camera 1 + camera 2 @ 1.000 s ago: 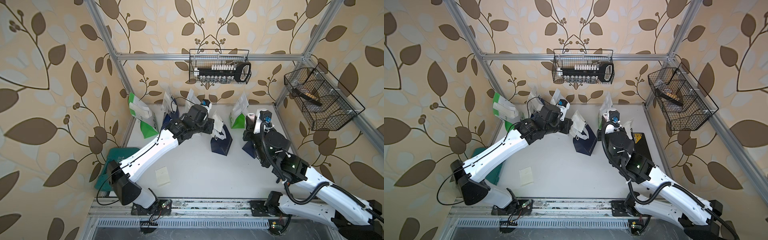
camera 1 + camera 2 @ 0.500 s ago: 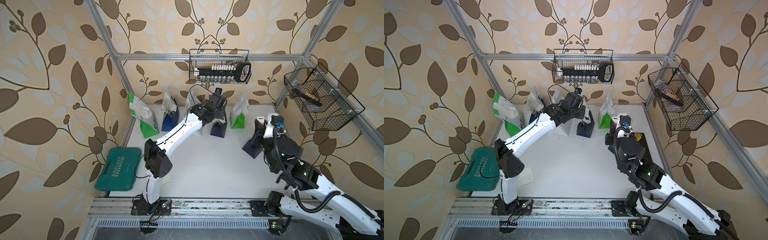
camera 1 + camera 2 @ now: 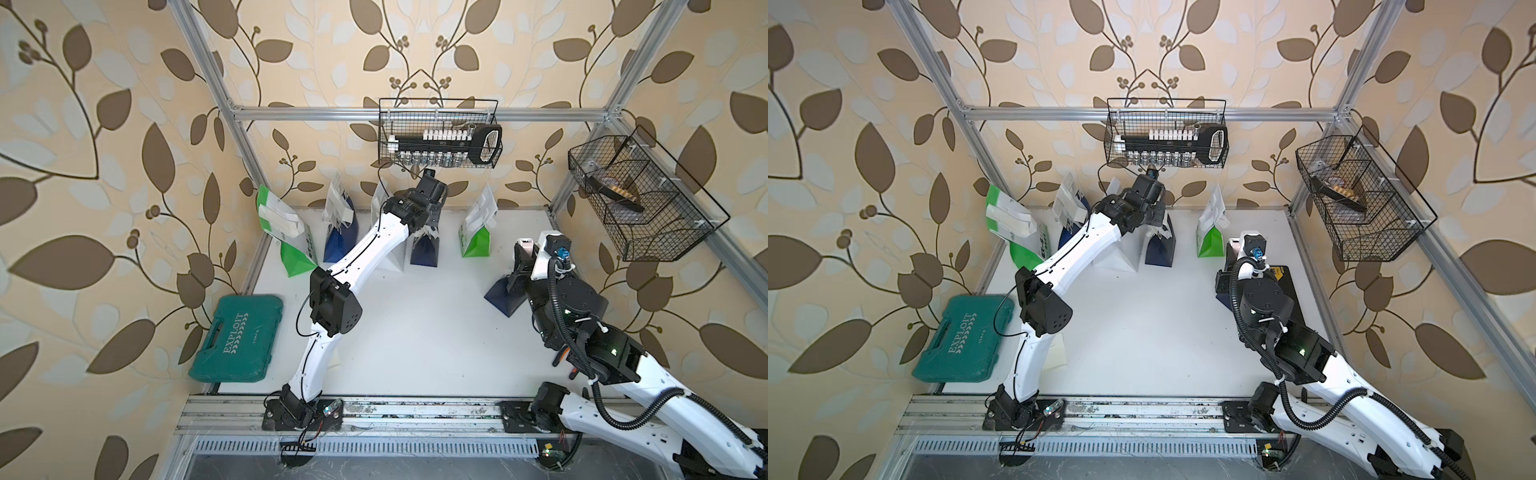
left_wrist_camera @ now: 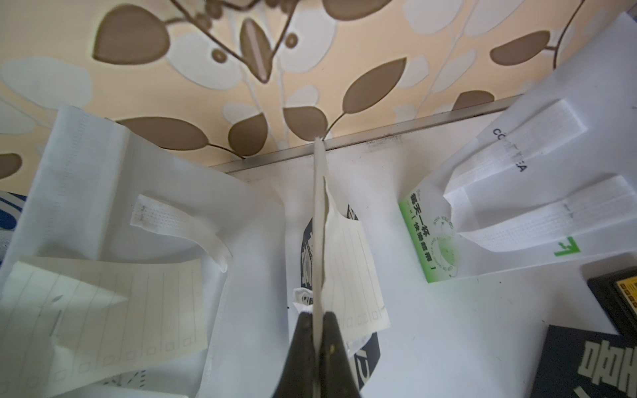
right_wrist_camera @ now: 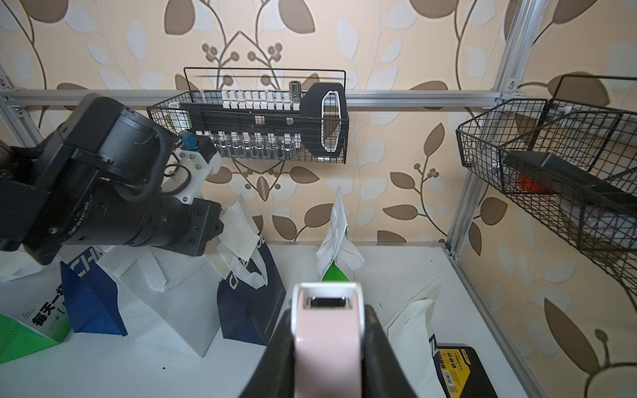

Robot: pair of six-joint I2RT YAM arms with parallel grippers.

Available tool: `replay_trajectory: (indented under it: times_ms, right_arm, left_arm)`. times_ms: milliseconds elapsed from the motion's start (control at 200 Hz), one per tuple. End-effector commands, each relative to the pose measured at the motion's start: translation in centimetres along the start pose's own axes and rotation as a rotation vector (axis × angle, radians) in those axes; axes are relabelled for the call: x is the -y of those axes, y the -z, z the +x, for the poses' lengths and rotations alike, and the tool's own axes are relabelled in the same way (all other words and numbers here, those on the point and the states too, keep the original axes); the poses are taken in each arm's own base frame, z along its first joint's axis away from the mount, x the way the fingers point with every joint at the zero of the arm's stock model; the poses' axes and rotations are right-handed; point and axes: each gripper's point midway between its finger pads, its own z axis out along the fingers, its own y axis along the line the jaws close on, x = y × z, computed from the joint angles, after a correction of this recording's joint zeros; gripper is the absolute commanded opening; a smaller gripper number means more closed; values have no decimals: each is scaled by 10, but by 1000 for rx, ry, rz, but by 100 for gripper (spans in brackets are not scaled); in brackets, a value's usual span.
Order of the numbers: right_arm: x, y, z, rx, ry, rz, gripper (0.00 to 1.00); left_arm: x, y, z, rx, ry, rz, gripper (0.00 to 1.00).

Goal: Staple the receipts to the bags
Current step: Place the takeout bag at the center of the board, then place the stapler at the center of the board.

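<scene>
Left end effector [image 4: 319, 322] was pinched shut on a cream receipt [image 4: 351, 275], held at the top of the navy bag [image 4: 307, 248] standing at twelve o'clock on the bench [image 3: 415, 332], in the row along the far edge. Right end effector [image 5: 327, 312], out at three o'clock, was clamped round a pink stapler [image 5: 325, 344], nose toward twelve, just beside a second navy bag [image 3: 500, 297].

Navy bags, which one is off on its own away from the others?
The navy bag beside the right arm; the other two navy bags are lined up in the back row.
</scene>
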Motion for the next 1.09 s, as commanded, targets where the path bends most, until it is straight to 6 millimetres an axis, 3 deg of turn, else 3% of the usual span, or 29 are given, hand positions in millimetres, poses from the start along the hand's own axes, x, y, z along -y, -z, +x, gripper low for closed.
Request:
replay_trajectory:
  times_ms: [0, 115, 325, 595, 850, 970, 1090]
  right_arm:
    - [-1, -1, 5, -11, -9, -6, 1]
    - [-3, -3, 8, -22, -11, -14, 1]
    - [-15, -7, 28, -102, -8, -59, 1]
    - [-35, -10, 106, -354, 7, -125, 0]
    - [-33, -9, 148, -485, -27, -126, 0]
    - [-32, -15, 175, -599, -58, -128, 0]
    - [-33, -18, 218, -764, -71, -135, 0]
  left_arm:
    - [-3, 8, -3, -7, 7, 3, 38]
    - [1, 16, -9, 15, 19, 36, 74]
    - [1, 40, -27, 70, 34, 71, 98]
    - [-8, 56, -35, 86, 58, 92, 99]
    - [-14, 63, -37, 82, 100, 128, 99]
    - [-19, 86, -51, 129, 105, 136, 99]
    - [-28, 131, -68, 207, 121, 162, 99]
